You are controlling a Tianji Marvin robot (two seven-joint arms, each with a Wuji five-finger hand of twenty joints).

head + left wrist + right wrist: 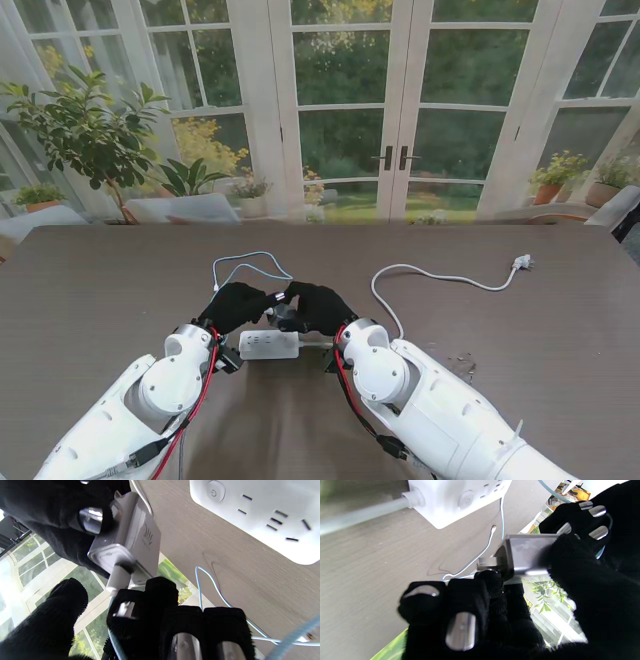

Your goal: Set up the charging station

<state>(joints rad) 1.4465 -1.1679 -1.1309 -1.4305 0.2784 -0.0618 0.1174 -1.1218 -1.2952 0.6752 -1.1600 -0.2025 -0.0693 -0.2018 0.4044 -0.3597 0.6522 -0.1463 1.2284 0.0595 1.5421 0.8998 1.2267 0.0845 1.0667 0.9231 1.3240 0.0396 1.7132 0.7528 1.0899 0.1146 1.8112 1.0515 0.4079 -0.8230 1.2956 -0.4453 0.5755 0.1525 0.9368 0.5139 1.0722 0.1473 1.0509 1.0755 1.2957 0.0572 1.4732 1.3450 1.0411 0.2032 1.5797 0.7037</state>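
Both black-gloved hands meet just above the white power strip (268, 345), which lies flat on the brown table (560, 330). My right hand (318, 305) is shut on a grey charger block (527, 552), pinched between thumb and fingers, prongs toward the right. My left hand (238, 303) is shut on the white plug (117, 580) of the thin light-blue cable (250, 262); the plug sits at the charger's (130, 537) end face. The strip (262, 512) shows its power button and sockets. The cable (212, 587) loops over the table farther from me.
The strip's thick white cord (430, 275) curves off to the right and ends in a loose wall plug (521, 263). A few tiny dark bits (462, 362) lie right of my right arm. Glass doors stand beyond the far table edge.
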